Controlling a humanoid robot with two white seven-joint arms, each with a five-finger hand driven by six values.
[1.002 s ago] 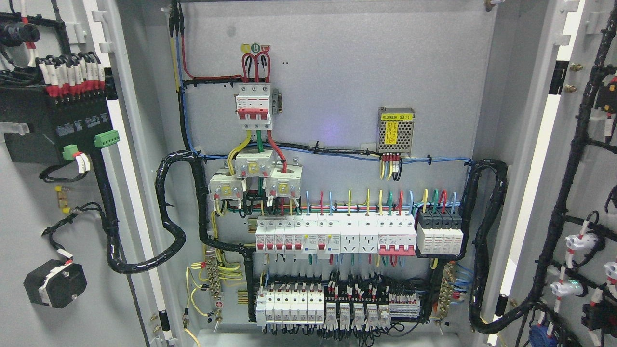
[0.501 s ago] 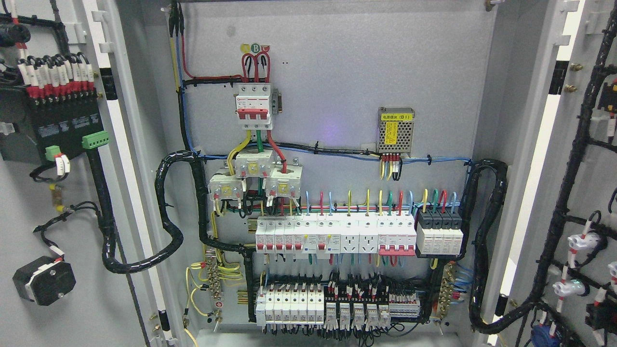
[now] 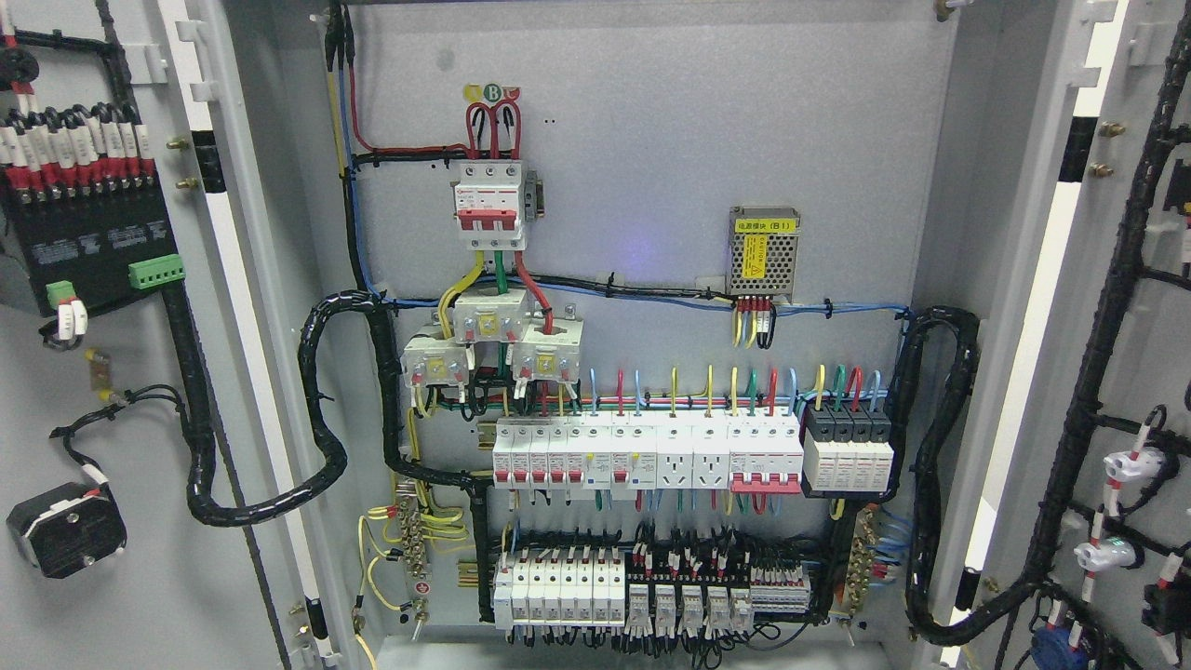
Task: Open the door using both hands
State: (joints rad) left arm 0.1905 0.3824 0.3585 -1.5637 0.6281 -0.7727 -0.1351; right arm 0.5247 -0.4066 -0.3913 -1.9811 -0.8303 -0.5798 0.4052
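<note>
An electrical cabinet fills the view, with both doors swung wide. The left door (image 3: 56, 391) shows its inner face, carrying a black terminal block (image 3: 88, 233) and a black switch body (image 3: 65, 529). The right door (image 3: 1149, 354) also shows its inner face, with black cable looms and white indicator lamps (image 3: 1130, 463). Between them lies the grey back panel (image 3: 670, 140) with a red-handled main breaker (image 3: 490, 205) and rows of white breakers (image 3: 642, 451). Neither of my hands nor any arm appears in the picture.
A small meshed power supply (image 3: 765, 249) sits on the panel's right. Thick black cable bundles loop from the panel to the left door (image 3: 321, 428) and to the right door (image 3: 940, 465). A lower row of breakers and relays (image 3: 633, 596) runs near the cabinet's bottom.
The left door has swung further outward: its terminal block and switch body have shifted left. The right door's parts have also drifted slightly to the right.
</note>
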